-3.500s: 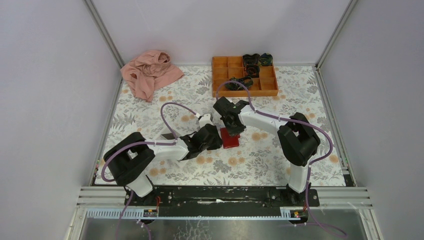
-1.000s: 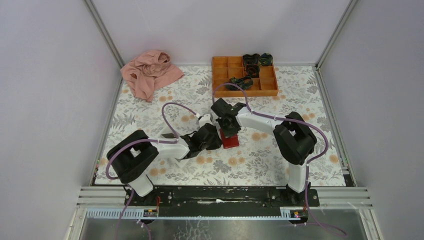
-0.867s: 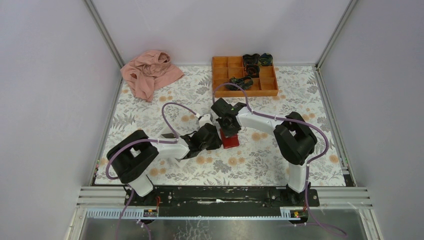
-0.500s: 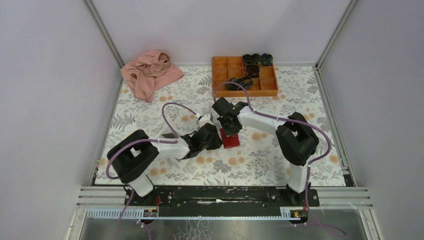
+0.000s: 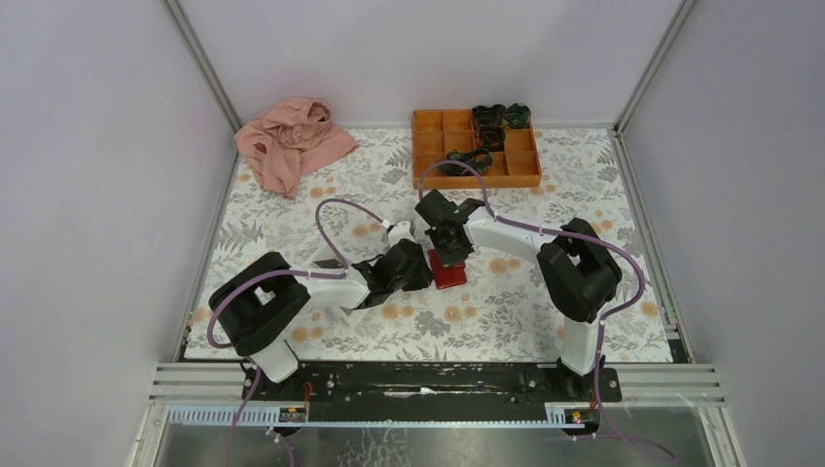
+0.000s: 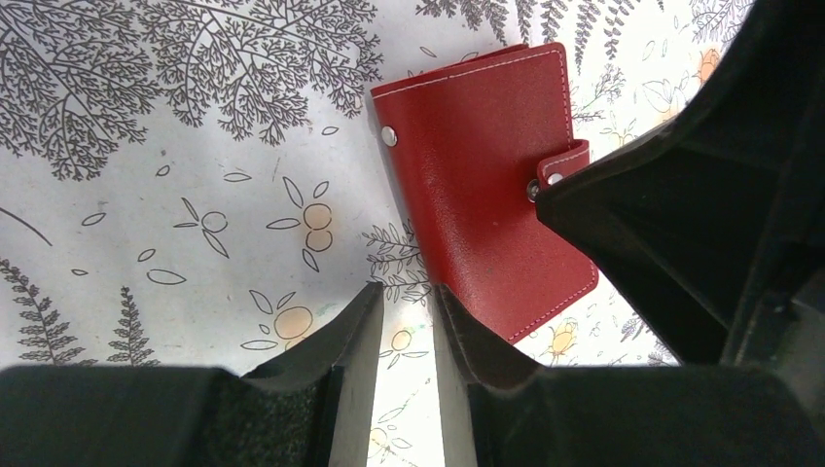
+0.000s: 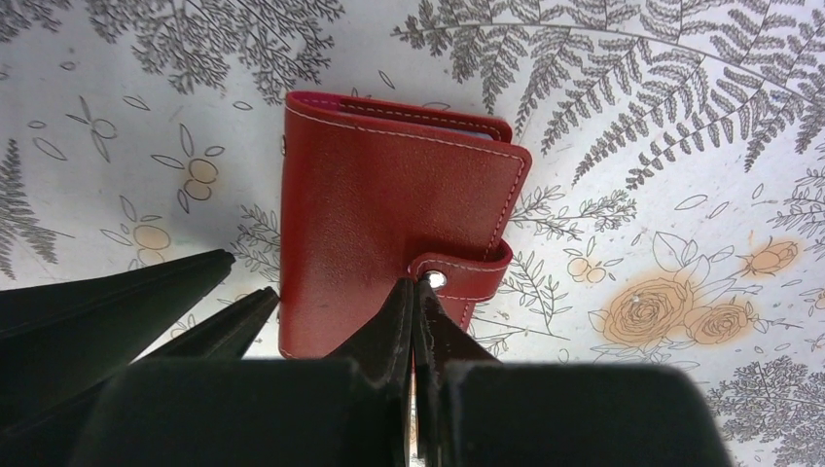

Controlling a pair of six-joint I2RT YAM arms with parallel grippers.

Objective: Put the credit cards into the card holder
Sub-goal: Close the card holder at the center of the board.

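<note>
The card holder (image 5: 448,272) lies folded shut on the floral cloth, dark red with white stitching, and it also shows in the left wrist view (image 6: 477,195) and the right wrist view (image 7: 389,204). Its snap tab (image 7: 469,273) wraps over the edge. My right gripper (image 7: 415,284) is shut, its tips resting at the tab's snap from above (image 5: 450,255). My left gripper (image 6: 404,290) stands narrowly open at the holder's long edge, only cloth between its fingers (image 5: 422,269). The credit cards are out of view.
An orange compartment box (image 5: 475,165) with dark items in several cells stands at the back. A crumpled pink cloth (image 5: 290,144) lies at the back left. Grey walls close in the cloth-covered table (image 5: 292,209) on three sides.
The right gripper has shifted slightly over the card holder, a little left and then back. The left arm and the card holder have stayed where they were.
</note>
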